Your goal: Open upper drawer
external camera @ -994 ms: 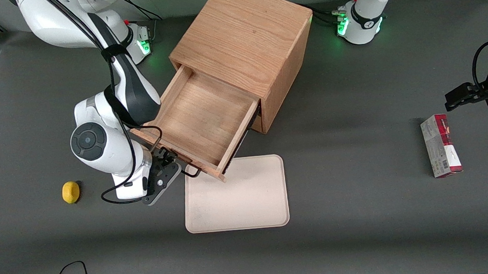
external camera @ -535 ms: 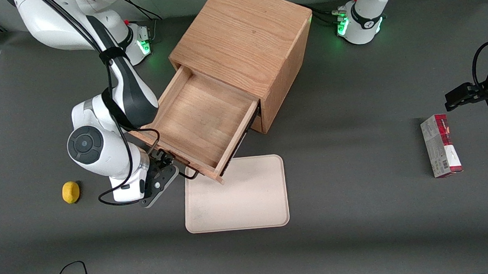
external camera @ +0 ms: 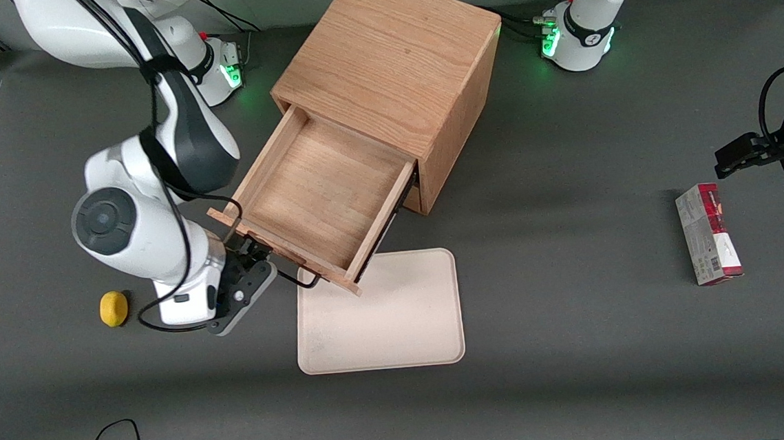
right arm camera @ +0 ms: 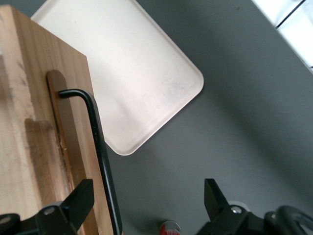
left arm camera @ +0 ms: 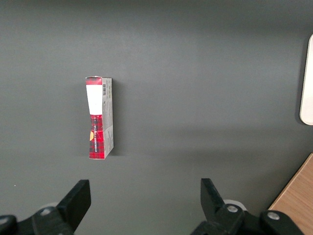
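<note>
1. Your wrist view shows the gripper [right arm camera: 144, 205] with fingers spread, the black handle [right arm camera: 100, 152] beside one, ungripped.
2. Your front view shows the upper drawer [external camera: 318, 194] pulled far out of the cabinet [external camera: 392, 68], bare inside, its front corner over the tray [external camera: 385, 317].

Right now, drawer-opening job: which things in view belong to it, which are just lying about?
Job:
- upper drawer, pulled well out of the oak cabinet
- its black wire handle
- tool, fingers open, handle not between them, beside the drawer front

Lying about:
- beige tray, in front of the drawer
- lemon, near the working arm
- red-and-grey box, toward the parked arm's end
</note>
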Tool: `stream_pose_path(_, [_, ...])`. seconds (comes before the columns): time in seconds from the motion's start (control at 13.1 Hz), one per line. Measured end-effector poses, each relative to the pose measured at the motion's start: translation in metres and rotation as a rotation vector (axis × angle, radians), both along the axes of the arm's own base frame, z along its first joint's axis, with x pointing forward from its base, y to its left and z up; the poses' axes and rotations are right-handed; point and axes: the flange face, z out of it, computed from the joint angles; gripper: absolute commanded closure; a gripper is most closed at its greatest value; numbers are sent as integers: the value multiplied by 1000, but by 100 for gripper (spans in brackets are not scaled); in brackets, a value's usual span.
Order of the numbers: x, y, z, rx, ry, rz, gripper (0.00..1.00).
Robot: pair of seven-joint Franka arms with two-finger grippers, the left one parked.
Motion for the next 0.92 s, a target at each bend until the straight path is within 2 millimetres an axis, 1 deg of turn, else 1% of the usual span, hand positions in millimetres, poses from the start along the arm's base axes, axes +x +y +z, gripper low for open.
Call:
stream_pose_path(0.23, [1,-8,31,4,-14,-9,0])
stream_pose_path(0.38, [3,-26,51,8,-27,-36,0])
stream_pose_path(0.46, [2,-40,65,10,-32,-65,0])
stream_pose_path(0.61, [-6,-75,91,7,-6,-168,0])
stream_pose_path(0.76, [-19,-111,115,-2,40,-295,0])
stream_pose_path(0.92, [-33,-142,137,-10,65,-410,0])
